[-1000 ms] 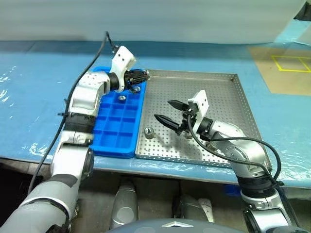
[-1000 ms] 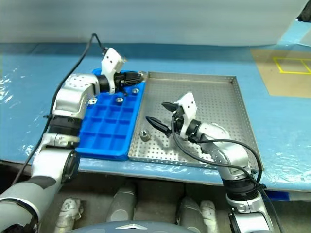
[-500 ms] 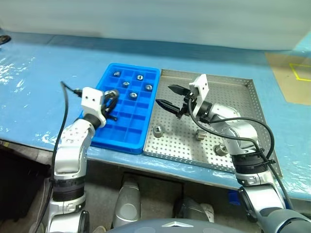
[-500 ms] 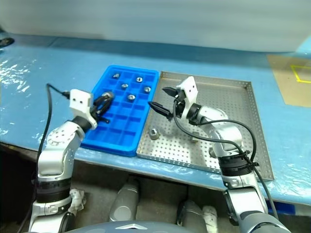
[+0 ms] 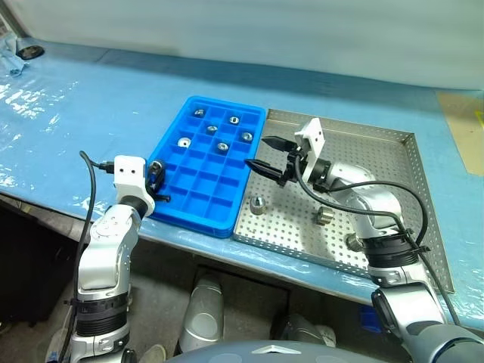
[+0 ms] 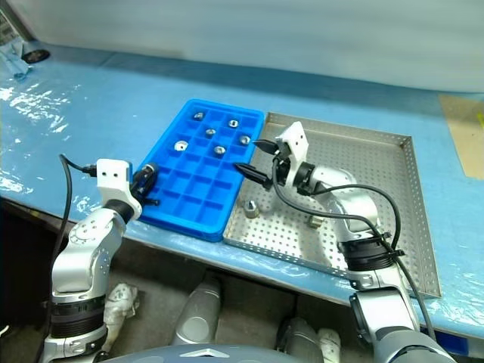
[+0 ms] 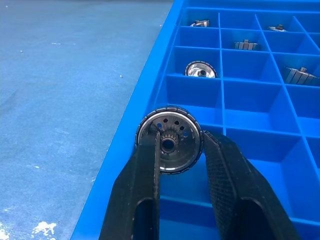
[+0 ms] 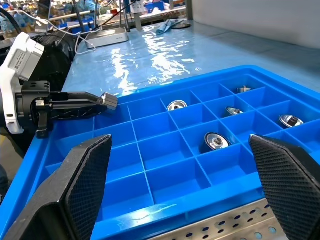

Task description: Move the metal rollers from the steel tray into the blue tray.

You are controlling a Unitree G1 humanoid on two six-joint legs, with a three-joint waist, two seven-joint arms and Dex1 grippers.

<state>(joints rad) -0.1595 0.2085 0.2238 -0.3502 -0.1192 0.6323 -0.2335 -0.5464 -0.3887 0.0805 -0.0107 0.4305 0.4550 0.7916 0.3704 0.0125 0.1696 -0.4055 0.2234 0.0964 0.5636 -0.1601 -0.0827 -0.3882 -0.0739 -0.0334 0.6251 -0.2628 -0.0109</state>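
From the rig I see the steel tray [image 5: 378, 162] keeping three metal rollers [image 5: 258, 204], the blue tray [image 5: 198, 198] holding six, my left gripper [image 7: 181, 150] clamping one at its outer edge, right gripper [image 5: 264, 154] wide empty: centre over a cell before releasing.

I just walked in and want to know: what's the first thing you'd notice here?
The bright blue tray on the blue table, with six metal rollers in its far compartments. At its near left edge, the left gripper pinches another roller, while the right gripper hangs open over the steel tray.
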